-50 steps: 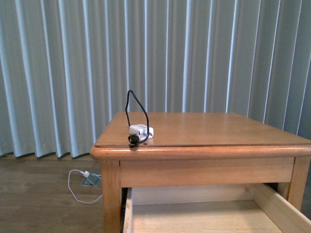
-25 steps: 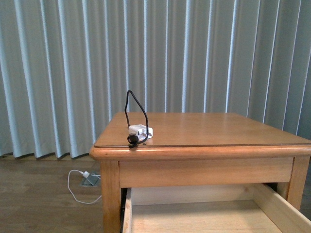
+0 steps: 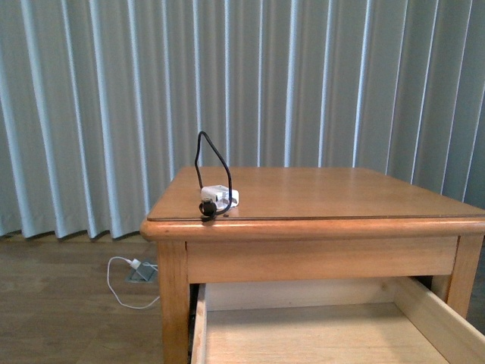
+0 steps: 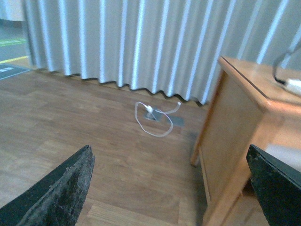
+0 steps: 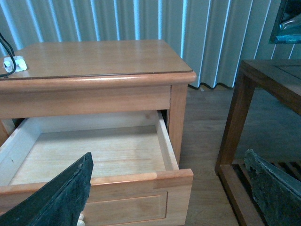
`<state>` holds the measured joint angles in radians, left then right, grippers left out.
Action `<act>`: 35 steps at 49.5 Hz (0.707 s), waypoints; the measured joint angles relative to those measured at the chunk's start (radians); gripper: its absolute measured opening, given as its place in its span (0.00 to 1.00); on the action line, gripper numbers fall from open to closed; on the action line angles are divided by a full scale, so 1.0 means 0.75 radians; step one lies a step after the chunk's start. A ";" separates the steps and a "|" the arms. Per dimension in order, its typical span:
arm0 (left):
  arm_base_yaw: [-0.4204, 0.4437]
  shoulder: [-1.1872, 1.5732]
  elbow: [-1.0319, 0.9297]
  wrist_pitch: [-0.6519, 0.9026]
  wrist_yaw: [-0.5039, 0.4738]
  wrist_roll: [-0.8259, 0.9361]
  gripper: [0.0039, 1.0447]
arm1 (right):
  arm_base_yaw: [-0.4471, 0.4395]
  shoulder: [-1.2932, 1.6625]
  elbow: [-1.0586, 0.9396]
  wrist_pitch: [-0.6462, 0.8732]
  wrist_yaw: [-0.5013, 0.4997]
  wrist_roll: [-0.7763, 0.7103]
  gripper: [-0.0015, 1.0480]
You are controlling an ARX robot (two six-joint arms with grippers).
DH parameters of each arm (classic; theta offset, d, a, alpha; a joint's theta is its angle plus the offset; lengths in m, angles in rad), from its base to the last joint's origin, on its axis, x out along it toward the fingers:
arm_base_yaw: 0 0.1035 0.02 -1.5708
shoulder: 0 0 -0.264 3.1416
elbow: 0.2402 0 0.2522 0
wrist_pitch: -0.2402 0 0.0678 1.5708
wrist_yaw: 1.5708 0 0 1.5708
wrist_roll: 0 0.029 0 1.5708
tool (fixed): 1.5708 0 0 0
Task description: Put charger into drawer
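Observation:
The charger [image 3: 218, 198] is a small white block with a thin black cable looping up, lying near the front left corner of the nightstand top [image 3: 326, 197]. It also shows in the left wrist view as the charger [image 4: 294, 84] and in the right wrist view as the charger [image 5: 14, 63]. Below the top, the drawer [image 3: 199, 326] is pulled out, with pale wood inside and nothing in it. My right gripper [image 5: 169, 157] is open in front of the drawer [image 5: 117, 195]. Left of the nightstand, my left gripper [image 4: 168, 150] hangs open over the floor. Neither gripper shows in the front view.
A white plug with a white cable [image 3: 132, 265] lies on the wood floor by the curtain [image 3: 91, 114], left of the nightstand. A darker wooden table [image 5: 263, 80] stands close to the nightstand's right side, with a narrow strip of floor between them.
The front view has shifted a little: the nightstand top sits slightly higher in the frame and looks flatter. The charger keeps its place on the top.

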<state>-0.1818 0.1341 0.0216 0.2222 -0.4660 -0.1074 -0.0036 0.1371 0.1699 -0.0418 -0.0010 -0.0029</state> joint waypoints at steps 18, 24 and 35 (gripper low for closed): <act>-0.149 0.993 0.479 0.260 0.155 -0.009 0.94 | 0.000 -0.001 0.000 0.001 -0.001 0.000 0.92; -0.140 1.268 0.727 0.252 0.323 0.083 0.94 | 0.000 -0.001 0.000 0.001 0.000 0.000 0.92; -0.139 1.641 1.112 0.200 0.419 0.178 0.94 | 0.000 -0.001 0.000 0.001 -0.001 0.000 0.92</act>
<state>-0.2859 1.3651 0.8558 0.3725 -0.1520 0.0257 -0.0036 0.1368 0.1699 -0.0410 -0.0013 -0.0029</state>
